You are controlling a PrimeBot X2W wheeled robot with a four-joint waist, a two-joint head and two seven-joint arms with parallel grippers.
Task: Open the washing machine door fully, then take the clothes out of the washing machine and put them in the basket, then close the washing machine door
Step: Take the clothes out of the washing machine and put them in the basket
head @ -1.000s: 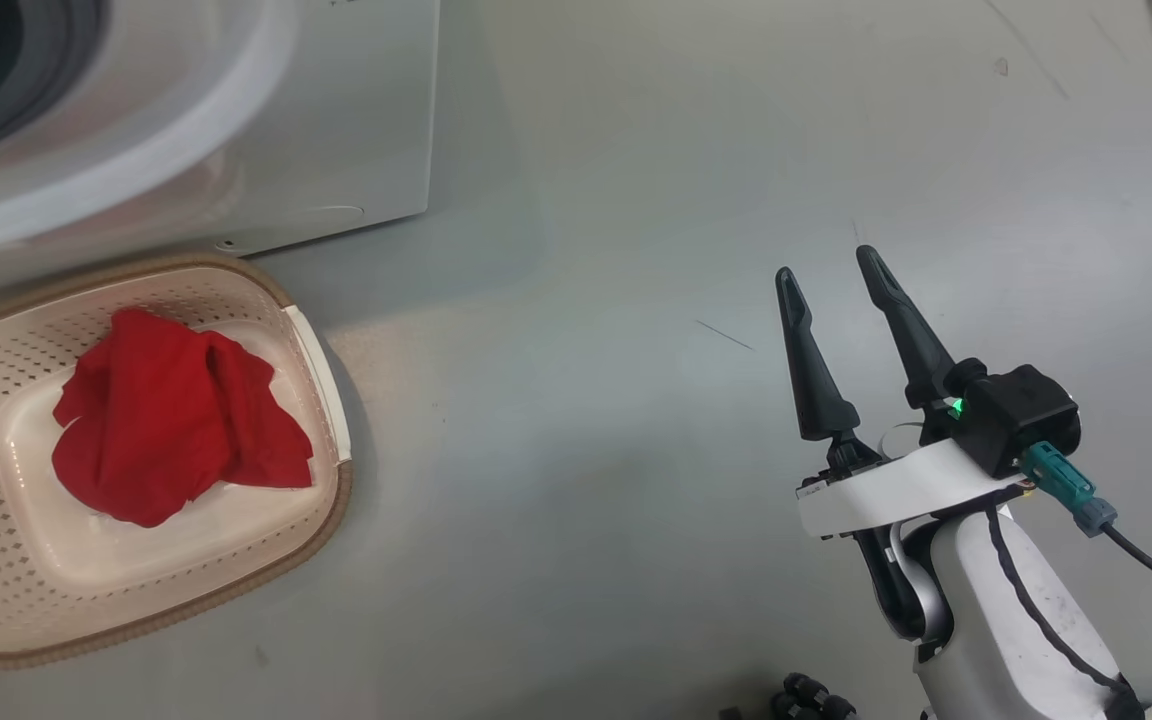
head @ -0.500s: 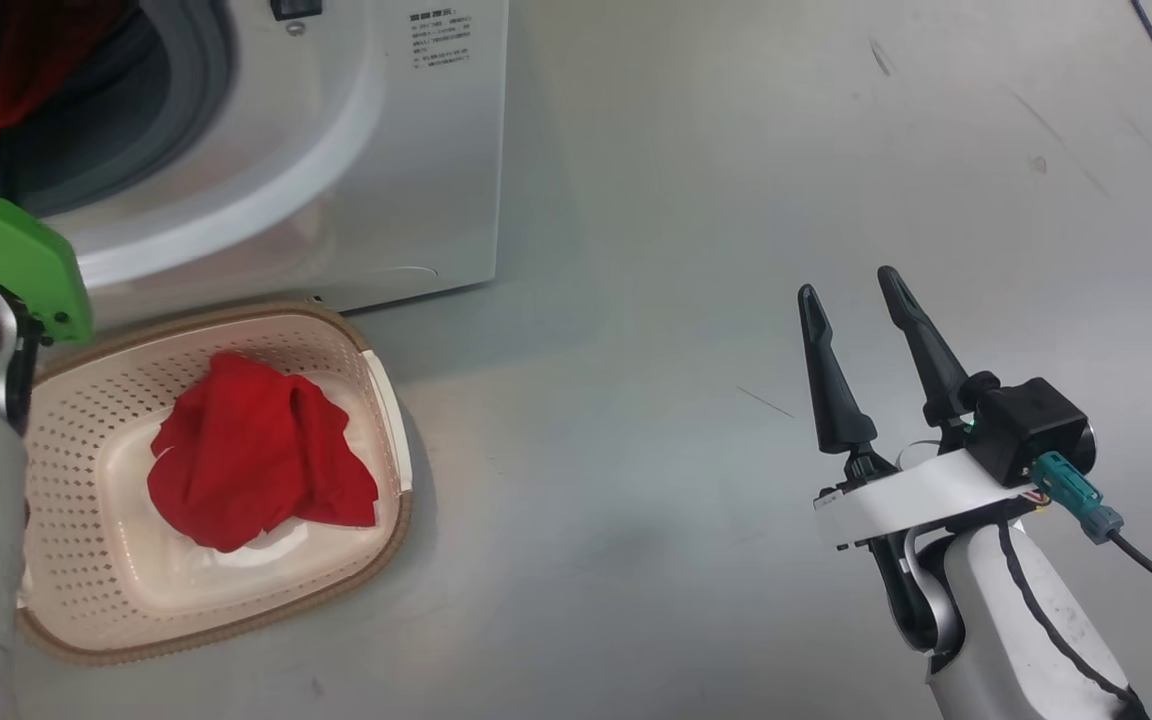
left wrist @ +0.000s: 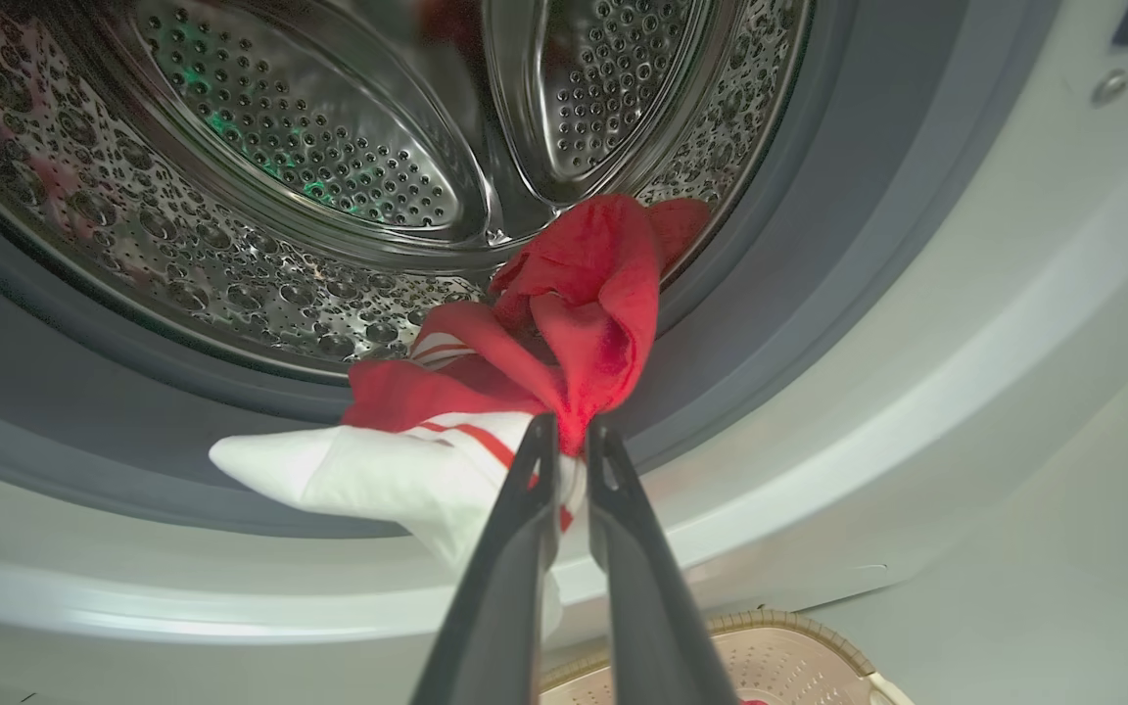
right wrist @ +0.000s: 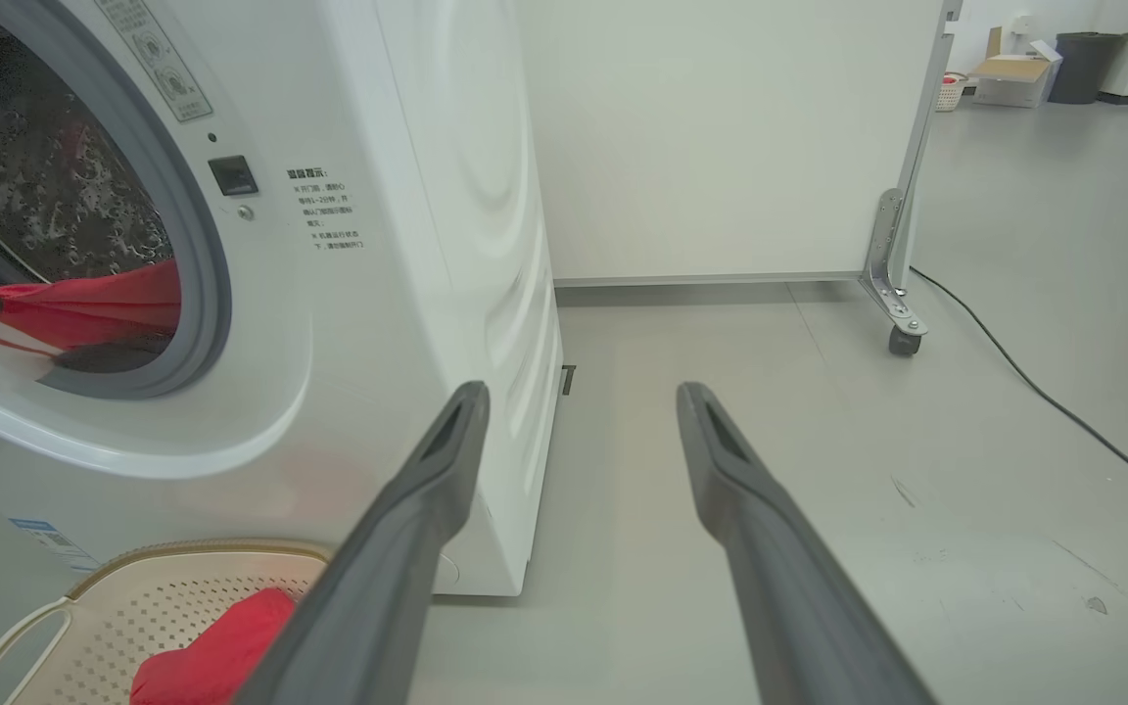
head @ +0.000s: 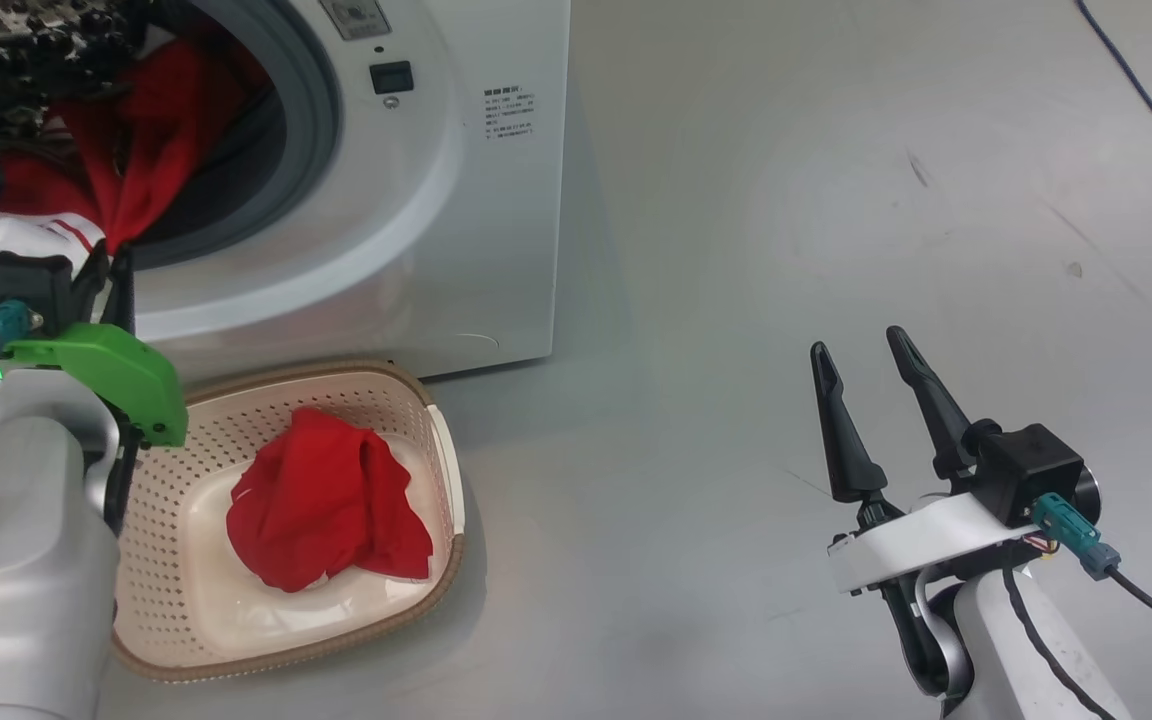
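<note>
As the head camera turns toward the washing machine (head: 476, 200), the whole picture slides rightward and brings the left gripper (left wrist: 564, 431), unseen a second ago, into view at the far left; the things themselves have not shifted. Its jaws are pinched tight on a red garment (left wrist: 584, 304) bundled with a striped white garment (left wrist: 378, 470). Both drape over the grey gasket (left wrist: 799, 294) at the drum (left wrist: 309, 166) mouth, so this load reads as partly out and not yet over the basket (head: 441, 440). The left arm reaches up from the near left, fingers pointing into the opening. In the basket, just before the machine's front, one red cloth (head: 326, 510) already lies. On the right, the right gripper (head: 857, 340) hovers over the floor (head: 696, 300), jaws spread wide, holding nothing.
</note>
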